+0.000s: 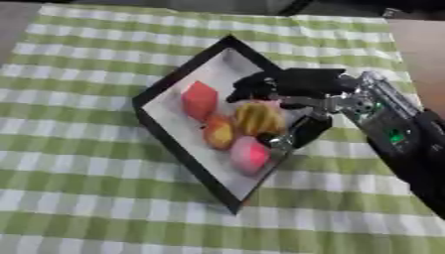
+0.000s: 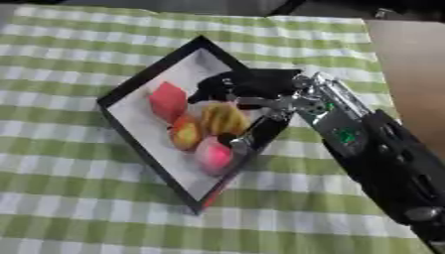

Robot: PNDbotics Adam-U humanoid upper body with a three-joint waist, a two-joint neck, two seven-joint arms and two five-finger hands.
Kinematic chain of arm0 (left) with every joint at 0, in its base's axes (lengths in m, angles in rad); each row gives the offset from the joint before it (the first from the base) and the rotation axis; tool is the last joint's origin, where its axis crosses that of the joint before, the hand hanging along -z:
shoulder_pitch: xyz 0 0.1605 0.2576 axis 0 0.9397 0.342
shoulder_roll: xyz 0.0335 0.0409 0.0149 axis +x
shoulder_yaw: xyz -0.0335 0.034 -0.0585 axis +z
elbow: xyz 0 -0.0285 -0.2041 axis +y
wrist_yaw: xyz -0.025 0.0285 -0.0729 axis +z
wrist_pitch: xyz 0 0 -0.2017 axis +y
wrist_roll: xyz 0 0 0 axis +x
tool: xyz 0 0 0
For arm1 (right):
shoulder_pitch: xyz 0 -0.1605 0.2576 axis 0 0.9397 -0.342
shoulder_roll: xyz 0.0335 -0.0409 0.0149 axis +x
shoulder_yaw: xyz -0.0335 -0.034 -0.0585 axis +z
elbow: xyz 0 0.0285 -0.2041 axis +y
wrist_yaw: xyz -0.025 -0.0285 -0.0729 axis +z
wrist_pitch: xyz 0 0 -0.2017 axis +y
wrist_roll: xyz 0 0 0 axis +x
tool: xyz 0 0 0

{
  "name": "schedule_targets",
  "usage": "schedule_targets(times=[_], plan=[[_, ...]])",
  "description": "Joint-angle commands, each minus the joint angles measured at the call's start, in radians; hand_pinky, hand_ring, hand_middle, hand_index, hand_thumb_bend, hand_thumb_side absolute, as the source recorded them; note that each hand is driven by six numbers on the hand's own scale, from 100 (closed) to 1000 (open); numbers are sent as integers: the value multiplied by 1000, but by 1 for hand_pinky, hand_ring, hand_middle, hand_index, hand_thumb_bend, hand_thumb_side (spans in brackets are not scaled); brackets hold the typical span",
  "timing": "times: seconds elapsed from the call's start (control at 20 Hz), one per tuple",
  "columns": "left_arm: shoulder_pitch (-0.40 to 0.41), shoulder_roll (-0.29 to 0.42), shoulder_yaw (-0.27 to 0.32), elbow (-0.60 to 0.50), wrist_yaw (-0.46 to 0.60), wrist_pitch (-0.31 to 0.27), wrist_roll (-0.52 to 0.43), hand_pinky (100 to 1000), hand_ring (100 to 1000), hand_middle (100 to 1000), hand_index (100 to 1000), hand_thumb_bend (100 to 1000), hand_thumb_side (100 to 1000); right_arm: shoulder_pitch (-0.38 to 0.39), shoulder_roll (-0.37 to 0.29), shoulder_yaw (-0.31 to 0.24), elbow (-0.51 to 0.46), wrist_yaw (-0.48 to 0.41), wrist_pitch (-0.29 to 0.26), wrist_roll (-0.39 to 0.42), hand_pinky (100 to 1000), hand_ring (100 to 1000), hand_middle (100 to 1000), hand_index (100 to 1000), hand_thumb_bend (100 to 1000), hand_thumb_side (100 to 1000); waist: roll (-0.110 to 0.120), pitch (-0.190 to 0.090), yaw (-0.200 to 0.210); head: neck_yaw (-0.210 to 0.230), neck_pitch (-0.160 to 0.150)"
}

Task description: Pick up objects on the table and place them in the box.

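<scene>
Right hand over box, seemingly five objects.

We see a table covered with a green and white checked cloth. On the cloth lies a black box with a white inside, turned askew.

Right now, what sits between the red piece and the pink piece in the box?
An orange-yellow rounded piece lies between the red piece and the pink piece in the black-rimmed box, clearest in the left eye view.
</scene>
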Motion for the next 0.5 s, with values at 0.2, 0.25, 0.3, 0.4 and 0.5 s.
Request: schedule_targets(times=[0.2,0.25,0.3,0.4,0.5], plan=[[-8,11,0,-18,-7,-1,-2,756,721,725,768,395,637,-11,-45,-36,-63,-41,28,-28,991,1000,896,1000,173,332,6,-4,-3,-3,-14],[-8,10,0,-18,-7,-1,-2,756,721,725,768,395,638,-10,-46,-38,-65,-45,33,-30,989,1000,894,1000,163,323,6,-4,-3,-4,-14],[-7,10,0,-18,-7,0,-2,756,721,724,768,396,638,-8,-47,-41,-67,-51,39,-32,986,1000,892,1000,150,312,6,-4,-3,-4,-14],[-6,10,0,-17,-7,0,-1,756,721,724,768,396,638,-4,-45,-60,-79,-73,62,-50,968,1000,878,998,100,233,6,-3,-4,-4,-16],[-4,8,2,-17,-7,0,0,756,721,724,768,397,637,5,-33,-92,-99,-101,90,-77,928,992,850,999,100,100,7,-3,-8,-2,-19]])
